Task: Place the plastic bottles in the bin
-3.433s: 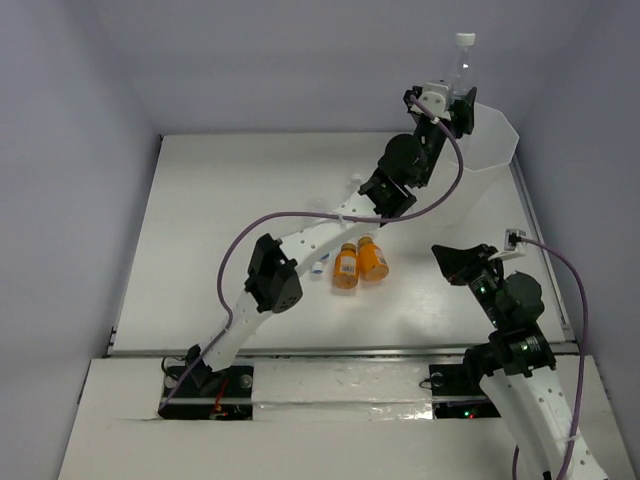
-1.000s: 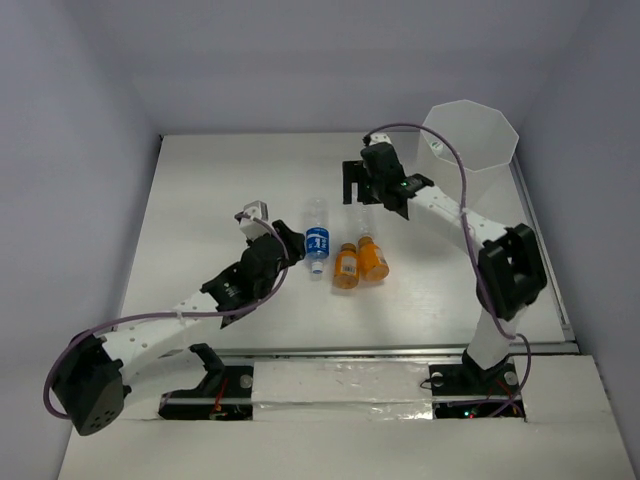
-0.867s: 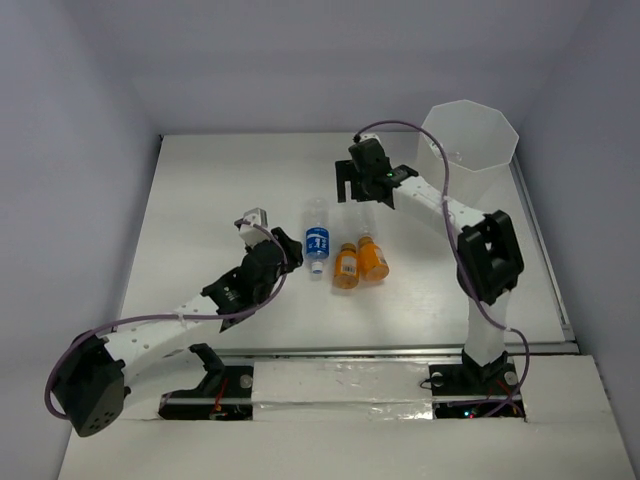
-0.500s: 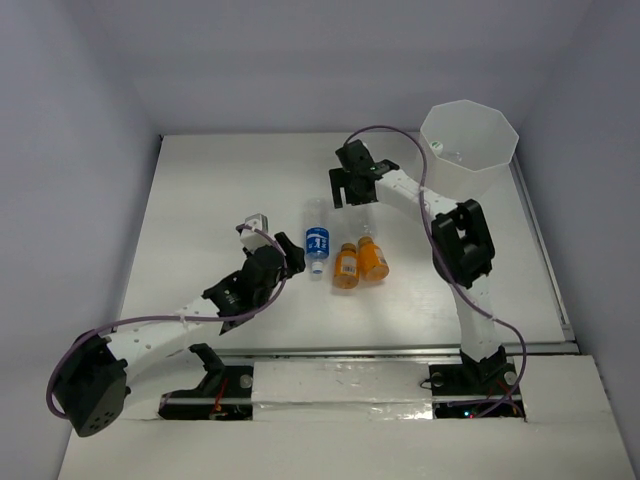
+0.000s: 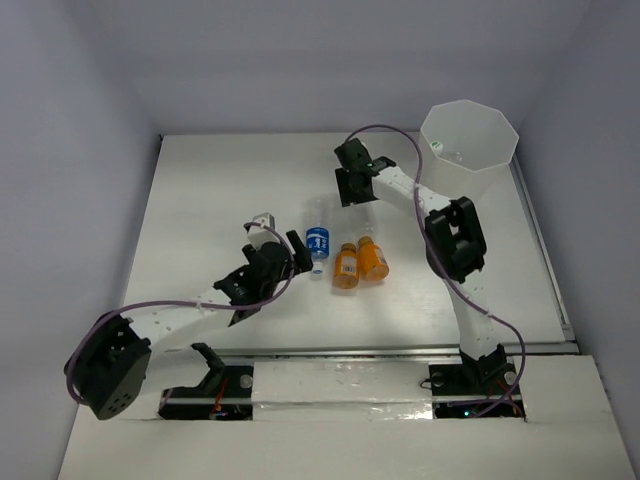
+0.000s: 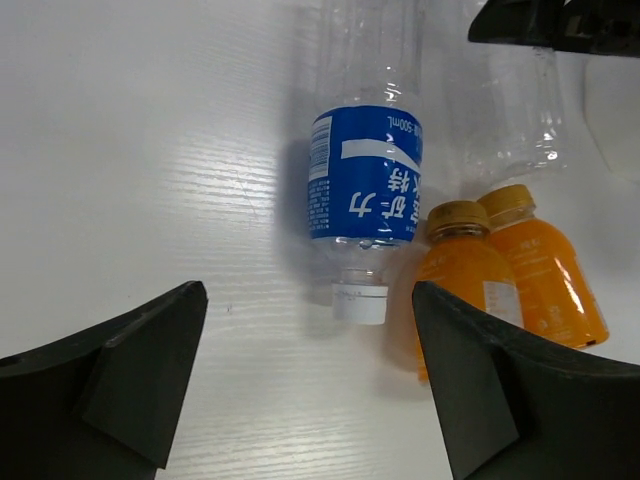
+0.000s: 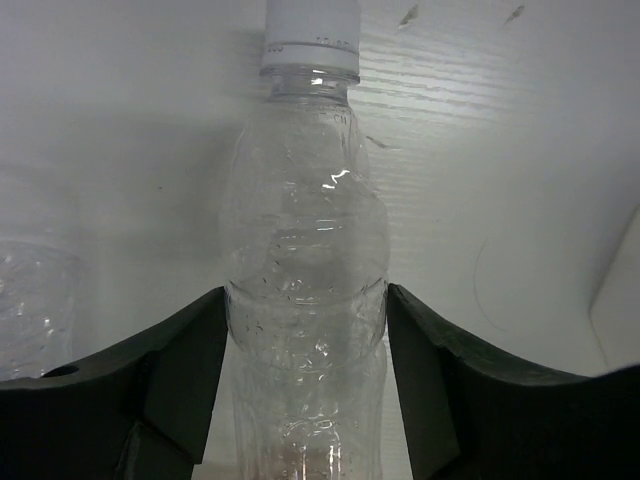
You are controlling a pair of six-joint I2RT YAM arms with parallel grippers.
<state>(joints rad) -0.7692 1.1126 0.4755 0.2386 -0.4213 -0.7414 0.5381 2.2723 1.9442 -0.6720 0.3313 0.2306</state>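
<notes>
Clear bottle (image 7: 305, 250) clamped by right jaws | left jaws spread before blue-labelled bottle (image 6: 365, 180) | orange bottles (image 6: 470, 275) beside

The blue-labelled bottle (image 6: 365, 190) lies ahead of the left gripper (image 6: 307, 305), its fingers (image 6: 130, 370) spread wide. Two orange bottles (image 6: 470, 280) lie just right, a plain clear bottle (image 6: 515, 110) beyond.

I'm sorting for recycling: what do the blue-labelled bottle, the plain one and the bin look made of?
The blue-labelled bottle looks like clear glossy plastic, the table showing through; its label seems printed film. The plain bottle is the same thin clear plastic with bright glints, its cap opaque white. The bin looks translucent white plastic, duller, likely stiffer.
</notes>
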